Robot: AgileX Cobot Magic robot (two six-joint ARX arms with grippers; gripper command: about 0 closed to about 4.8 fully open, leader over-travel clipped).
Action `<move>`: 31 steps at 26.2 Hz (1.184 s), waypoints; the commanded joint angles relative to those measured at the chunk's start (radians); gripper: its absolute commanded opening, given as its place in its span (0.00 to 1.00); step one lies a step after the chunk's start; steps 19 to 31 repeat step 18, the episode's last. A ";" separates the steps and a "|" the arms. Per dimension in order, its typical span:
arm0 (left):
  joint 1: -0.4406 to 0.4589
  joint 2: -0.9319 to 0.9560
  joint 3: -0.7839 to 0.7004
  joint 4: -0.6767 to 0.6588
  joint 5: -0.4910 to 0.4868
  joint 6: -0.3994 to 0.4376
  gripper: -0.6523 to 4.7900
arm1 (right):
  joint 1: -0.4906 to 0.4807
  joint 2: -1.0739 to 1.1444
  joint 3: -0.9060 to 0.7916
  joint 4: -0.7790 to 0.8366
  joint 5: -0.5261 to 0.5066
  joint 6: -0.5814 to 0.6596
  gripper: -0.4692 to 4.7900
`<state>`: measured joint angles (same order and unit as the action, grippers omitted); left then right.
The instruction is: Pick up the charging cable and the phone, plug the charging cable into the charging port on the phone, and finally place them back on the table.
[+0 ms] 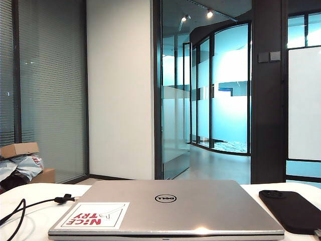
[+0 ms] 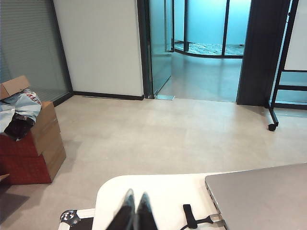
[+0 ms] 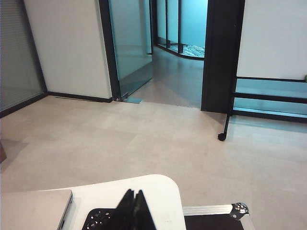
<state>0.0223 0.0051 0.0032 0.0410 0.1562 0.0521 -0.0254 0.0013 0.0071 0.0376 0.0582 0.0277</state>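
Nearest my exterior camera sits a closed silver laptop [image 1: 165,208], lid up, a red-and-white sticker [image 1: 93,216] on its near left corner. On its left the charging cable [image 1: 30,206] trails over the white table [image 1: 30,221]: thin black cord, a small black tie band partway along. On its right the phone [image 1: 291,211] lies flat, back up: matte black slab, rounded corners, round camera cluster at the far end. Cable and phone lie well apart, laptop between them; I can't see the port.

Left gripper [image 2: 135,208] hangs over the table's left end, fingers pressed together, empty; the cable's band lies just beside it. Right gripper [image 3: 134,206] over the right end, fingers likewise clenched on nothing, the phone's camera end well below its tips.
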 commanded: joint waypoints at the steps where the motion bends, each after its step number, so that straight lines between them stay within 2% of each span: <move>1: -0.001 0.001 0.000 0.013 0.002 0.000 0.12 | -0.012 -0.002 -0.004 0.019 0.009 -0.003 0.08; 31: -0.001 0.001 0.000 0.013 0.002 0.000 0.12 | -0.020 -0.002 -0.003 0.019 0.011 -0.003 0.08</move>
